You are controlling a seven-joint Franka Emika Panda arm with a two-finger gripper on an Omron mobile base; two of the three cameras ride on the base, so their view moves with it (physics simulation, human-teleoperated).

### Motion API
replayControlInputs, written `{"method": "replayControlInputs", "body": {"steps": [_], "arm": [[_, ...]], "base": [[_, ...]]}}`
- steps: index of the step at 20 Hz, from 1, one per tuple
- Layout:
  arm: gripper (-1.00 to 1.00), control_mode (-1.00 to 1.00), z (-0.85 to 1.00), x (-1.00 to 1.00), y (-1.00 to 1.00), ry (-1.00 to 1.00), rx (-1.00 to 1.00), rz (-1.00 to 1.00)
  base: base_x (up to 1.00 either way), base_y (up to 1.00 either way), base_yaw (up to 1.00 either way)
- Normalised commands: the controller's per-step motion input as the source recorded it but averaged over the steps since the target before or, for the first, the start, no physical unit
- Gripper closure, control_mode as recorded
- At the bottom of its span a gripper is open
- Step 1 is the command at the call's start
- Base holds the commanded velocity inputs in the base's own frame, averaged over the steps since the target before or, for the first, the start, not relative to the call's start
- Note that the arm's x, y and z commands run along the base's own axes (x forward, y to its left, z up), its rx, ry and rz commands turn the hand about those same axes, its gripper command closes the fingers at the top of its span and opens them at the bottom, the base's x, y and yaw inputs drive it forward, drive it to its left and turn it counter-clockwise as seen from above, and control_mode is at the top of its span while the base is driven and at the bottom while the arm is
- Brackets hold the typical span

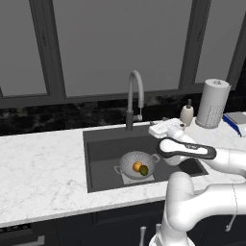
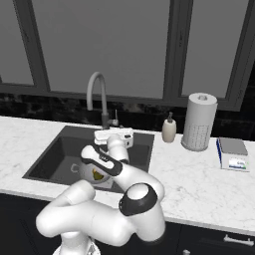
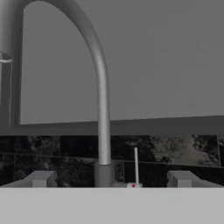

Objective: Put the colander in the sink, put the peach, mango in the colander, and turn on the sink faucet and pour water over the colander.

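Observation:
The white-grey colander (image 1: 130, 160) sits on the floor of the dark sink (image 1: 103, 150). Inside it lie the orange peach (image 1: 137, 166) and the greenish mango (image 1: 143, 170), touching each other. The grey gooseneck faucet (image 1: 136, 94) rises behind the basin. My gripper (image 1: 159, 129) hovers over the sink's back right part, level with the faucet's base and pointing at it. In the hand view the gripper (image 3: 111, 181) is open, its fingertips (image 3: 41, 178) wide apart on either side of the faucet's base (image 3: 103, 173). The thin lever (image 3: 135, 164) stands just right of that base. No water is running.
A paper towel roll (image 1: 213, 103), a soap bottle (image 1: 186, 114) and a blue-and-white box (image 1: 235, 120) stand on the marble counter (image 1: 43, 173) right of the sink. A dark backsplash and window frames lie behind the faucet. My arm (image 2: 102, 162) hides part of the colander in the right base view.

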Motion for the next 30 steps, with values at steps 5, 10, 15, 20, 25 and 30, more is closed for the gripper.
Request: {"method": "replayControlInputs", "body": {"steps": [5,10,15,20,25,30], "arm": [[-1.00,-1.00,0.00,0.33,0.00,0.00,0.00,-0.01],[-1.00,-1.00,0.00,0.05,0.00,0.00,0.01,-0.01],[-1.00,-1.00,0.00,0.02,0.00,0.00,0.00,-0.05],[-1.00,-1.00,0.00,0.17,0.13,0.00,0.00,-0.15],[-1.00,-1.00,0.00,0.22,0.50,0.00,0.00,-0.23],[-1.00,-1.00,0.00,0.14,0.55,0.00,0.00,-0.22]], "base": [[0.00,0.00,0.00],[0.00,0.00,0.00],[0.00,0.00,0.00],[0.00,0.00,0.00],[0.00,0.00,0.00],[0.00,0.00,0.00]]}}
